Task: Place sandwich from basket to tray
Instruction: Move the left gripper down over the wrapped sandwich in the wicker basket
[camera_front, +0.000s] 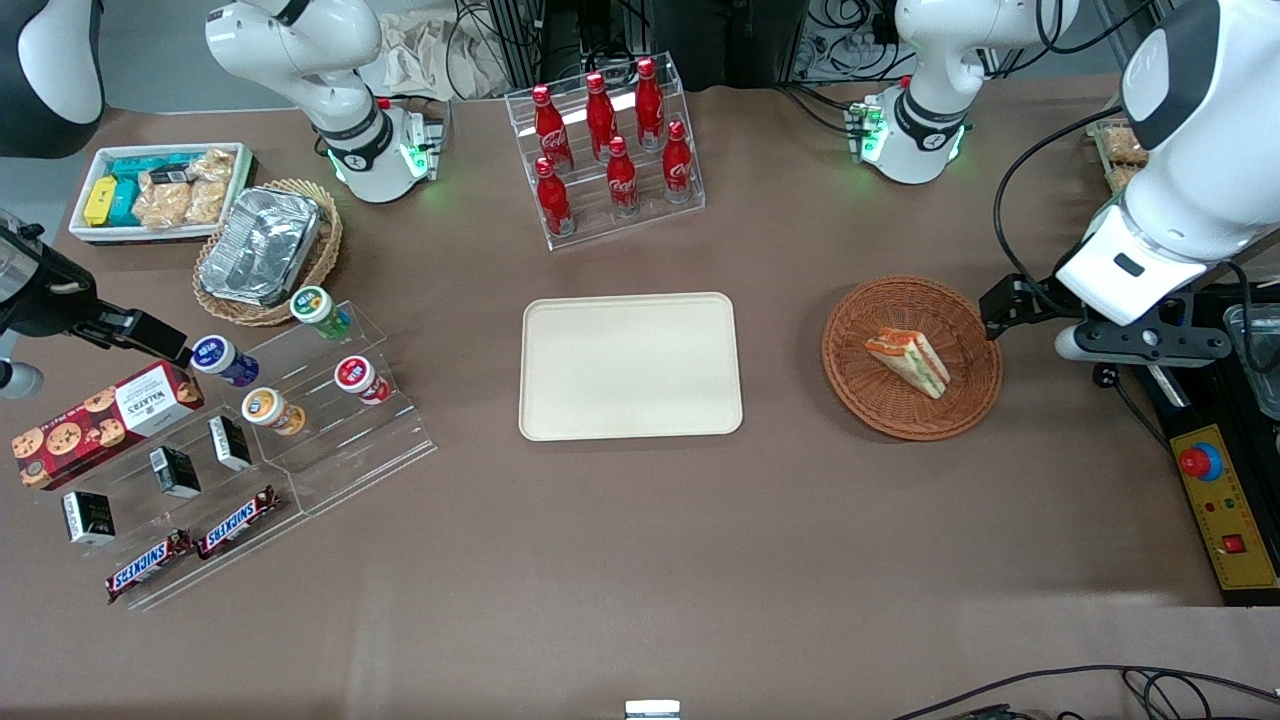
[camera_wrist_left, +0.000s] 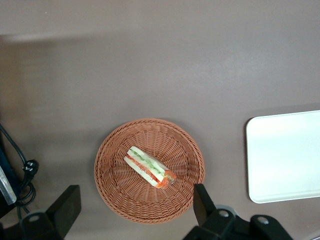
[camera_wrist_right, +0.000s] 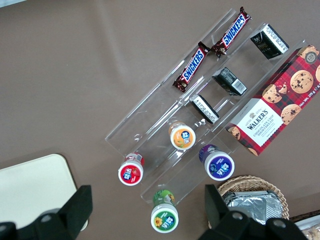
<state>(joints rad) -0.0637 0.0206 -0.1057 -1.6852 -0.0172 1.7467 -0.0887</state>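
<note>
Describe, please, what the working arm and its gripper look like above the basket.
The left arm has glossy white shells with a dark grey band near its upper joint, and black cables loop beside it. Its base is out of view. The gripper, above the basket holding the sandwich, has a black body and two black wedge-shaped fingers set wide apart, with silver screws.
</note>
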